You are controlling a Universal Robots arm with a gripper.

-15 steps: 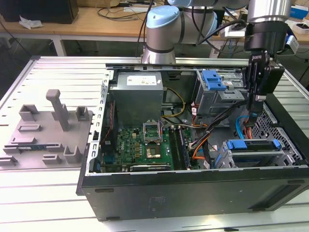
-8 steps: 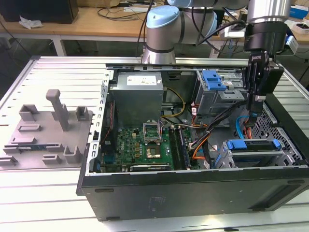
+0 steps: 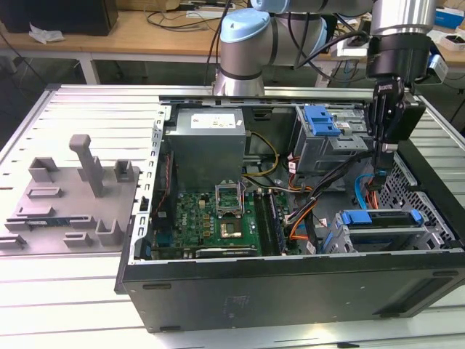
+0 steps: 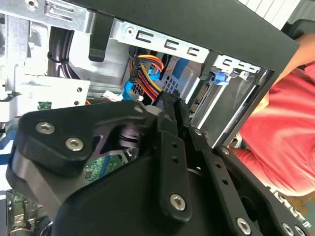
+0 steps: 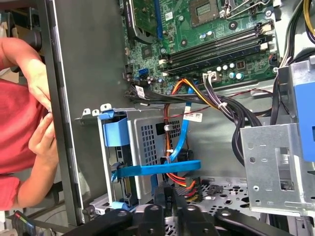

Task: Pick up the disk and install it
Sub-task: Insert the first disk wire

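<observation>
Disk (image 3: 379,218): silver drive in a bright blue bracket, lying flat in the drive cage (image 5: 147,142) at the corner of the open computer case (image 3: 290,287) on the exterior view's right.

Gripper (image 3: 380,169): hangs upright inside the case, near the disk but apart from it, beside blue and orange cables (image 3: 358,193). Its fingers (image 4: 167,128) are partly open.

Motherboard (image 3: 218,214): mid-case.

Grey fixture plate (image 3: 73,196): on the table (image 3: 58,291) at the exterior view's left, well apart from the case.

Person's hand (image 5: 42,135): at the case's outer wall.
</observation>
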